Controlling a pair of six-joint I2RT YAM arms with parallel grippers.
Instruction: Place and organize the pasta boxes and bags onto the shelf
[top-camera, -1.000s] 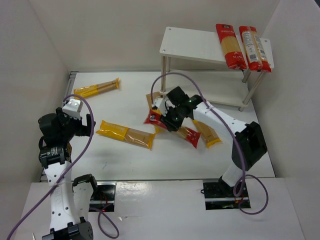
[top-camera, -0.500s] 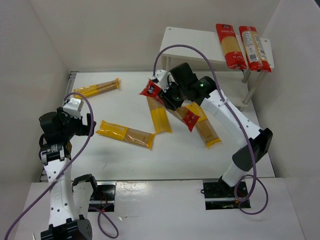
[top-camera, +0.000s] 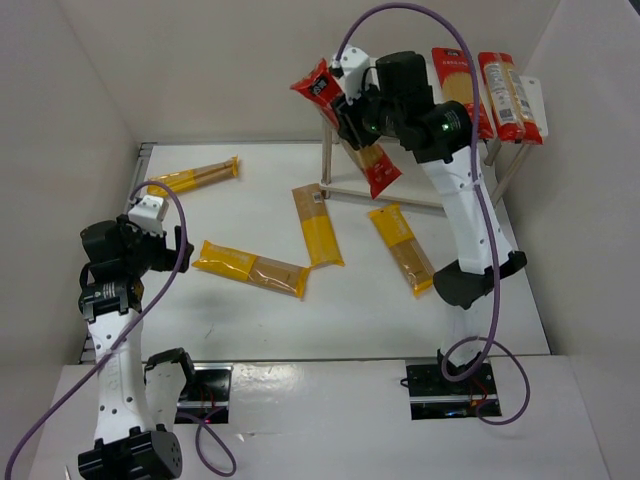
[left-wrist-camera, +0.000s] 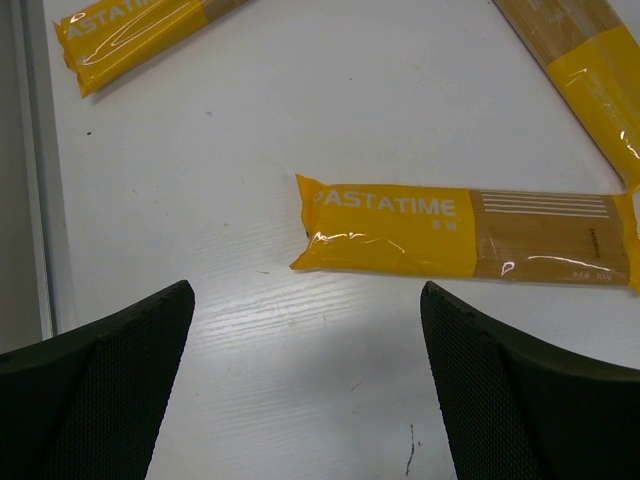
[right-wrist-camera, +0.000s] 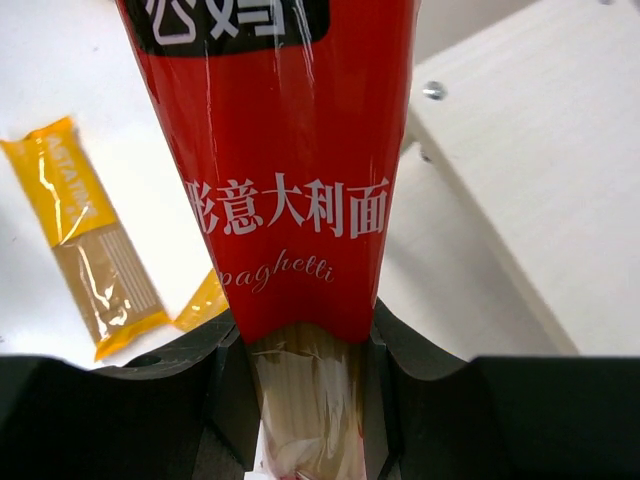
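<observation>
The job looks under halfway done, to judge by how things lie: two red packs, one (top-camera: 453, 72) beside the other (top-camera: 508, 95), rest side by side at the right end of the top board of the shelf (right-wrist-camera: 520, 120), while four yellow packs lie scattered on the counter (top-camera: 250, 210), not yet placed: one at the far left (top-camera: 190, 178), one nearer the left arm (top-camera: 250, 268), one in the middle (top-camera: 317, 225) and one close to the right arm's base side (top-camera: 403, 248). A third red pack (right-wrist-camera: 290, 150) is in the air, clamped across its clear window between the closed jaws of the right gripper (right-wrist-camera: 300, 370), held tilted above the left part of the top board, so the step in hand seems to be setting it down next to the other two. The left gripper (left-wrist-camera: 305, 300) hangs over the counter with its fingers spread wide and nothing between them. As for writing, the held red pack shows white Chinese characters ending in 意大利面 and, below them, cursive letters reading "paghetti", the first letter lost round the curve of the wrap. The yellow pack under the left wrist camera (left-wrist-camera: 465, 235) reads "PASTATIME" in white capitals, with fine lines of print on its tan end too small to read. Labels on the shelved packs cannot be made out from above
</observation>
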